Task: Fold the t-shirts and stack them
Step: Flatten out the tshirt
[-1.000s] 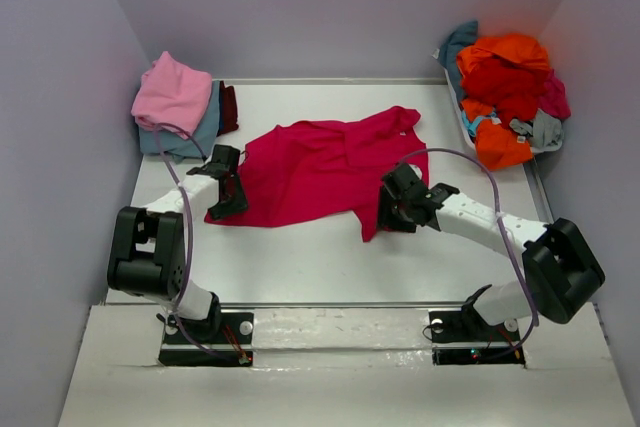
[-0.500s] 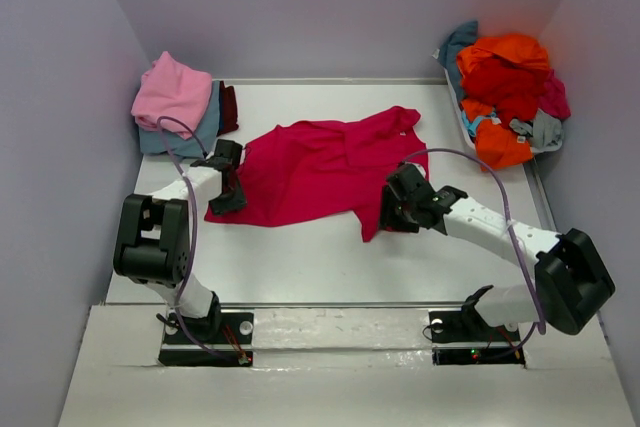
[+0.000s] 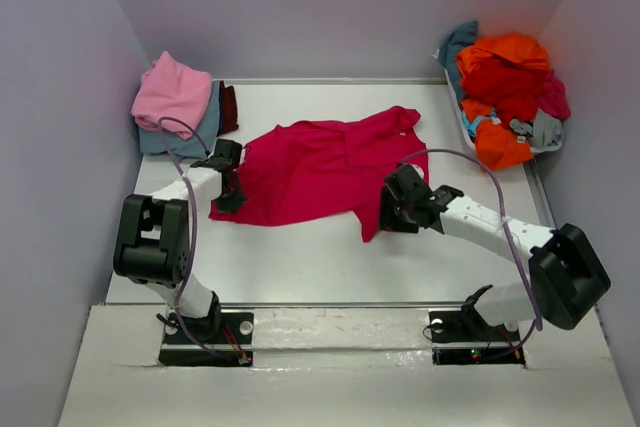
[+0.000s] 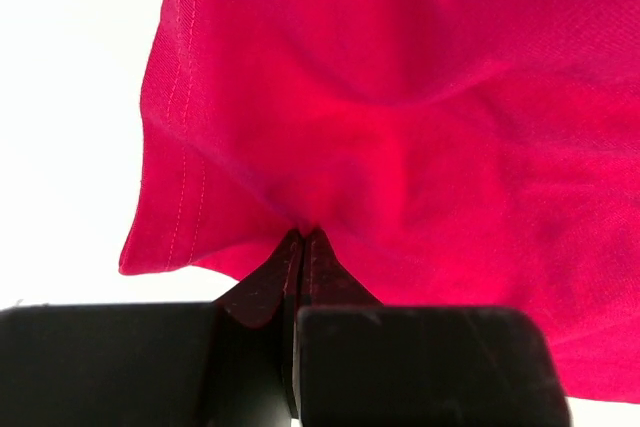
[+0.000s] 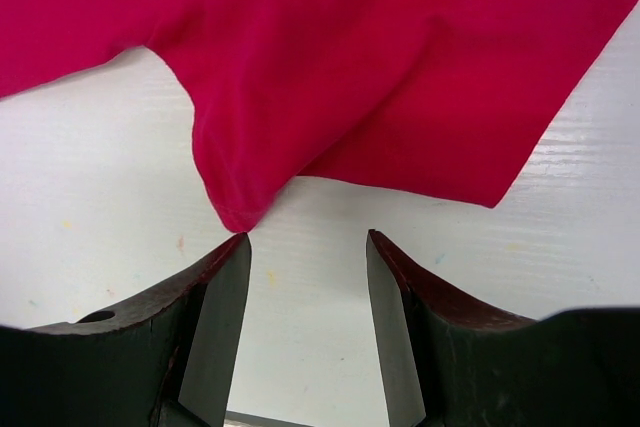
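Note:
A magenta-red t-shirt (image 3: 320, 167) lies spread and rumpled across the middle of the white table (image 3: 300, 257). My left gripper (image 3: 229, 193) sits at its near left corner, shut on the cloth. In the left wrist view the fingers (image 4: 265, 287) meet with the t-shirt (image 4: 400, 97) bunched between their tips, and the left gripper (image 4: 302, 239) pinches just inside the hem. My right gripper (image 3: 392, 211) stands open at the shirt's near right edge. In the right wrist view the right gripper (image 5: 306, 239) holds nothing, and a pointed corner of the t-shirt (image 5: 350, 47) lies just beyond its left fingertip.
A folded stack stands at the back left: a pink tee (image 3: 172, 92) on top, a dusty blue one (image 3: 190, 134) under it, a maroon one (image 3: 229, 107) behind. A loose heap of orange, red, teal and grey tees (image 3: 505, 87) fills the back right corner. Walls close in on three sides.
My left gripper has shut on the shirt's near left corner, and that corner has drawn in slightly. The right gripper has stayed open and shifted only a little.

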Action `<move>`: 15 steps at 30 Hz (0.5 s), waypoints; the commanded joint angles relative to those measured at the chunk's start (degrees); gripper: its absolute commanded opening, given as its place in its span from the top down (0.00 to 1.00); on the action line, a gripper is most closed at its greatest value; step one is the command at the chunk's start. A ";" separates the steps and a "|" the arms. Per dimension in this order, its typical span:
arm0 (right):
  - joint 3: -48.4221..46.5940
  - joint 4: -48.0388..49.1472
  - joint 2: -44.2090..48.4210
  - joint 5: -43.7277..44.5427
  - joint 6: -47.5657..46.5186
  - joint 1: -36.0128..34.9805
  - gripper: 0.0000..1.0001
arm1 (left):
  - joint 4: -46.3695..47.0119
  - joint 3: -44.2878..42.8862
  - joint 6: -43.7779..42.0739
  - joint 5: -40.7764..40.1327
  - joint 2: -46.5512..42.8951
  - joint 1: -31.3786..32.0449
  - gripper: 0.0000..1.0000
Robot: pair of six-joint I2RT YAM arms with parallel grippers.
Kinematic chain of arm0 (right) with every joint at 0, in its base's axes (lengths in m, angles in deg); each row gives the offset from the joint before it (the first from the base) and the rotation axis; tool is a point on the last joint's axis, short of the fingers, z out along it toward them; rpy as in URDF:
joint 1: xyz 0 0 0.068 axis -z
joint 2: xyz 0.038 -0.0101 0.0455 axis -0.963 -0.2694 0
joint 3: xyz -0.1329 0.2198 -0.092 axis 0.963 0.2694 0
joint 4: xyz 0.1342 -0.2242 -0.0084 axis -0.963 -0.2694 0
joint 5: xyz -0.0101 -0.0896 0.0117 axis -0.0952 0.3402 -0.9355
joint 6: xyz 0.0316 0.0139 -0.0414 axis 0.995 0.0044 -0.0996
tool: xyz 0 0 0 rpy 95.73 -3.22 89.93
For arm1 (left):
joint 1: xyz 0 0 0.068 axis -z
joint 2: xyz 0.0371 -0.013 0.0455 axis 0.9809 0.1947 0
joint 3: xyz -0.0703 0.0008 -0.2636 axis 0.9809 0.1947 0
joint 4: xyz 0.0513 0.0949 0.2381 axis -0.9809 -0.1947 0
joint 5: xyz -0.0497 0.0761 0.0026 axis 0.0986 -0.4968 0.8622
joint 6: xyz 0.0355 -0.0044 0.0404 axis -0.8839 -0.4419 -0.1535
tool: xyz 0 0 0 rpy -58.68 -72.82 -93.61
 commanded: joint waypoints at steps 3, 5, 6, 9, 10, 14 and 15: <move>0.44 5.65 -6.70 1.33 0.20 -0.58 0.44 | -1.79 2.99 0.51 4.93 0.74 -0.14 0.94; 0.10 7.24 -9.25 1.33 0.37 -0.58 0.44 | -2.14 2.82 0.33 5.45 -0.31 -0.14 0.94; -0.34 7.59 -10.04 1.51 0.46 -0.58 0.44 | -2.32 2.82 0.25 5.37 -0.92 -0.14 0.94; -1.66 8.47 -12.50 1.33 0.46 -0.58 0.44 | -2.49 2.73 0.16 5.98 -1.72 -0.14 0.94; -2.19 8.38 -12.94 1.33 0.37 -0.58 0.44 | -2.58 2.64 0.16 6.16 -1.98 -0.14 0.94; -5.08 7.33 -12.42 1.42 0.02 -0.58 0.44 | -2.58 2.55 -0.10 6.68 -2.51 -0.14 0.94; -5.53 6.89 -12.16 1.51 -0.07 -0.58 0.44 | -2.50 2.55 -0.11 6.77 -2.51 -0.14 0.94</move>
